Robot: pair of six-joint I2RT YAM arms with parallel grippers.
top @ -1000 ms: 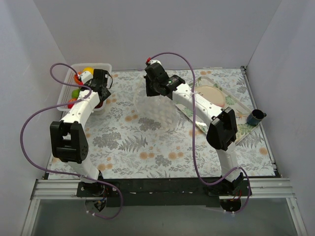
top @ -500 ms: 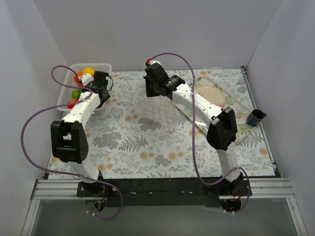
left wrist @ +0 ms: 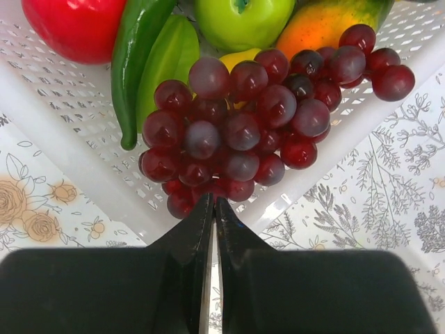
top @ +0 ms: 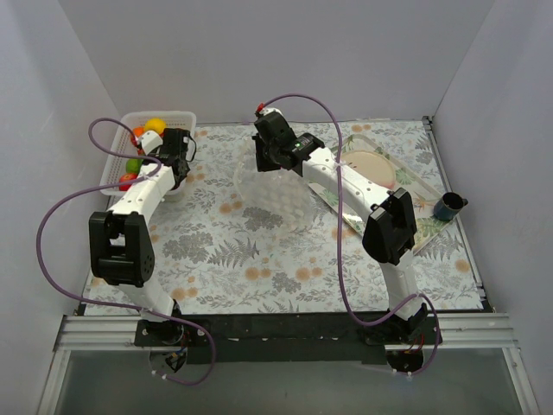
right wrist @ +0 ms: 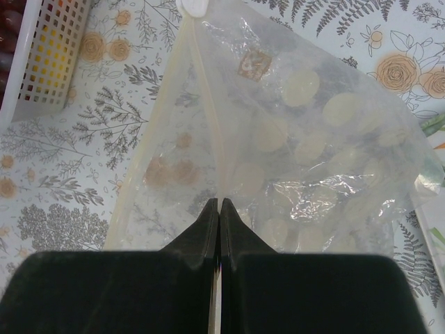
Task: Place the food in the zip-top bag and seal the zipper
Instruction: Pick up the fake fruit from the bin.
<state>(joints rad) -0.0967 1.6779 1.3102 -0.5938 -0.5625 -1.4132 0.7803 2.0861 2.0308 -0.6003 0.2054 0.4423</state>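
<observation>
Pale walls [top: 259, 52] enclose the floral worktop [top: 259, 251]. The right end effector [right wrist: 219, 203] pinches the zip-top bag [right wrist: 313, 139]; left of it, the left end effector [left wrist: 212, 203] sits closed against grapes [left wrist: 243, 125].

red fruit [left wrist: 73, 24] cut off, green apple [left wrist: 243, 21] cropped

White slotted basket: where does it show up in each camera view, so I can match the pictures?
Top external: the white basket sits at the upper left of the picture.
Left wrist: the white basket fills the upper part, with the grapes at its corner.
Right wrist: only a corner of the white basket shows, at the top left.
Shared landmark: the floral tablecloth under it, seen in all three views.
</observation>
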